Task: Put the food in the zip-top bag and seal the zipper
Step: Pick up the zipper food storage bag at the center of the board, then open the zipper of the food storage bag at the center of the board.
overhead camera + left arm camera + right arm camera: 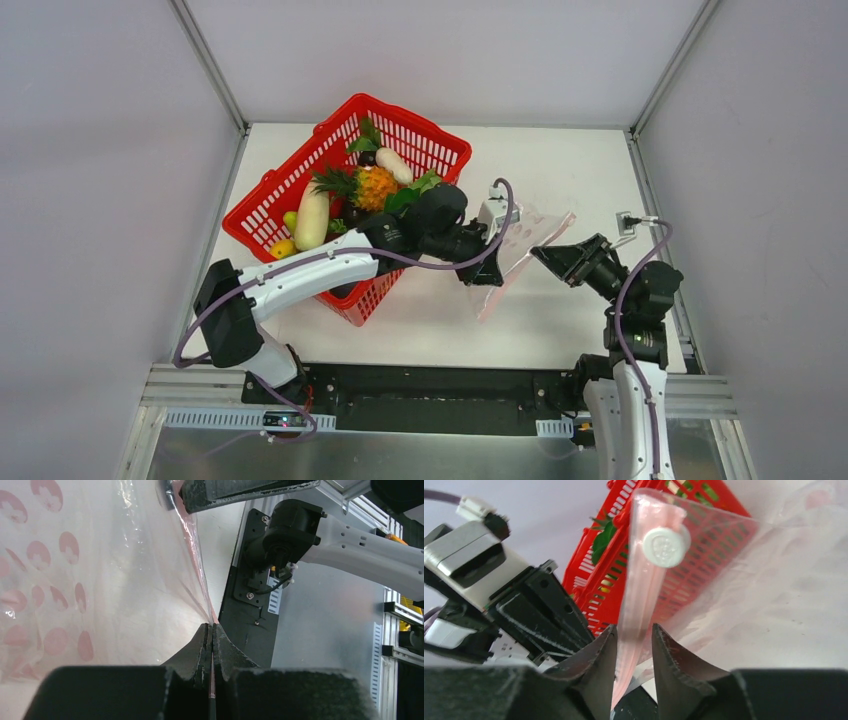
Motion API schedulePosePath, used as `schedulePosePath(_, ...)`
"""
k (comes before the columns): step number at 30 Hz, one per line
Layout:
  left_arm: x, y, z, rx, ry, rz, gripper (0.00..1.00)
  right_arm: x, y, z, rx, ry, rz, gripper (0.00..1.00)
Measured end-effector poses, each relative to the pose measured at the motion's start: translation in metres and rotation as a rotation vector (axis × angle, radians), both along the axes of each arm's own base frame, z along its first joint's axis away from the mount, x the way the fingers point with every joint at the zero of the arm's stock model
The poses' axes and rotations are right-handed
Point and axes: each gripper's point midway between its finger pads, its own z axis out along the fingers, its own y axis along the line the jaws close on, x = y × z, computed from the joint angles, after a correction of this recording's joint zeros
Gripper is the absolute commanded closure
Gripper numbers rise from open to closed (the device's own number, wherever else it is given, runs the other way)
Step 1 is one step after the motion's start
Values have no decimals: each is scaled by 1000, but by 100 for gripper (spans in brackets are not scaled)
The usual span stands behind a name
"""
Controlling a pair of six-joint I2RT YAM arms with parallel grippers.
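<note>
top external: grips hard to make out at zip-top bag (535, 232). left wrist: left gripper (211, 628) clenched on zipper (199, 572). right wrist: right gripper (634, 628) parted, straddling it.

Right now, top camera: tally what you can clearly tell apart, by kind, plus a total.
red mesh basket: 1
clear zip-top bag: 1
white radishes: 2
orange pineapple: 1
Total: 5
The other food in the basket overlaps too much to count.
</note>
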Motion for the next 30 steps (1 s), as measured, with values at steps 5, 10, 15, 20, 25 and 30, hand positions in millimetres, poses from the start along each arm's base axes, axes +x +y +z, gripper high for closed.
schedulePosePath(5,-2,4,2,-10,17,-9,100,-14,11,7,36,-65,100,81)
schedulePosePath(10,-3,6,9,-30,17,-13,100,-21,15,18,51,-109,140,90)
schedulePosePath(15,-2,6,11,-31,14,-10,70,-23,16,23,65,-114,146,98)
schedulePosePath(20,7,9,7,-7,-12,45,40,-19,14,19,81,-77,120,100)
schedulePosePath(25,20,19,10,16,-78,141,36,-8,7,12,89,13,42,100)
schedulePosePath(30,10,18,21,75,-228,172,34,3,-3,14,77,90,-48,100)
